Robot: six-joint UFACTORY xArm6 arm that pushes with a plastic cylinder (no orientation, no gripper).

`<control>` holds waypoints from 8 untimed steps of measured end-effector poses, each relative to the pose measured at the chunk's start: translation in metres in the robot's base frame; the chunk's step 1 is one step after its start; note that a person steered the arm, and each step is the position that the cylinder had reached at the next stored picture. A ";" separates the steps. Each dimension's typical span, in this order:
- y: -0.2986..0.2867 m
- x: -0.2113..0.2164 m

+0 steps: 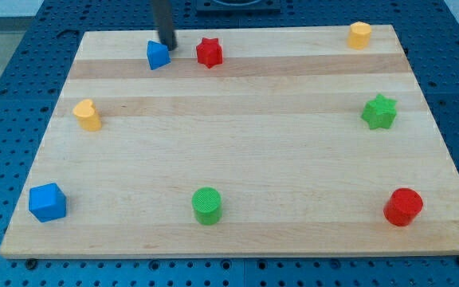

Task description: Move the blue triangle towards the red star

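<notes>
Wooden board (pixel 237 159), listed for you from its near edge to its far edge. Near edge: blue cube (pixel 47 202) at the near left corner, green cylinder (pixel 207 206) at mid-edge, red cylinder (pixel 403 207) at the near right corner. Middle band: yellow heart-like block (pixel 88 115) by the left edge, green star (pixel 379 112) by the right edge. Far edge: blue triangle (pixel 158 55) left of centre, red star (pixel 209 53) just to its right with a small gap between them, yellow block (pixel 359 34) at the far right corner.

My tip (pixel 168 45) is a bare rod with nothing to spread or pinch; it stands at the triangle's far right corner, touching or nearly so.

You would do well to bring the tip round to the triangle's left face and push straight right, through its middle, so it does not spin. The triangle's point seems to aim toward the far edge; no long axis can be made out.
</notes>
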State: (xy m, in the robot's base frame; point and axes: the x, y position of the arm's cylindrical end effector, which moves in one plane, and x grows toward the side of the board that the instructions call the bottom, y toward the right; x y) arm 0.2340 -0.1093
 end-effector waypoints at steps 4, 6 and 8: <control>-0.132 0.011; -0.058 0.031; 0.020 0.032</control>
State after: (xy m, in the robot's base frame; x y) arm 0.2660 -0.0896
